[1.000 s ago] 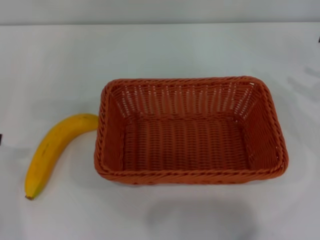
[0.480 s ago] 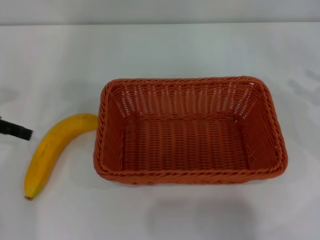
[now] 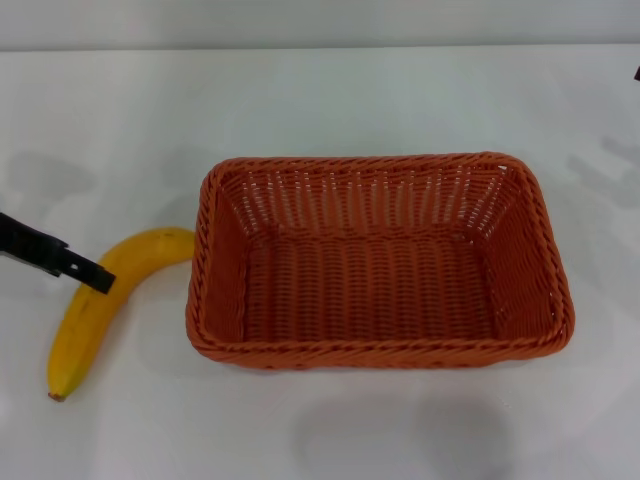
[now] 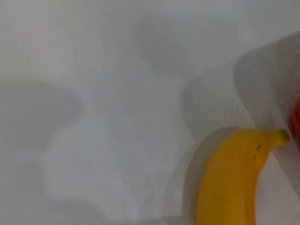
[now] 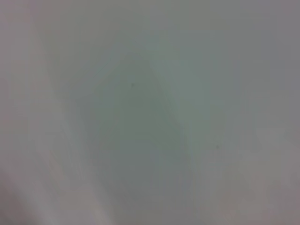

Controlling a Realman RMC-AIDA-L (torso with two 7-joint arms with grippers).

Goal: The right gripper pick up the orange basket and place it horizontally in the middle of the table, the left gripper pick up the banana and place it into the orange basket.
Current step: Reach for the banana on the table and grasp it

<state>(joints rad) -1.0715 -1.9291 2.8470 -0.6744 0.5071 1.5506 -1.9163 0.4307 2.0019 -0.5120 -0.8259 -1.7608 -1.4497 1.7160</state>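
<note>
At left-centre of the head view the banana (image 3: 95, 305) lies flat on the table (image 3: 330, 100), stem end touching or just beside the left rim of the orange basket (image 3: 380, 262), which sits lengthwise mid-frame. Left gripper (image 3: 98, 279) reaches in from the left edge, its tip over the fruit's upper half; only one black finger shows, so cannot tell finger spacing. Judgement: banana is light, smooth-skinned, bruisable, curved. Grasp across the thick middle, gently. Right gripper not visible.

left pincer (image 3: 98, 277): mostly cut off | right pincer: barely in view
</note>
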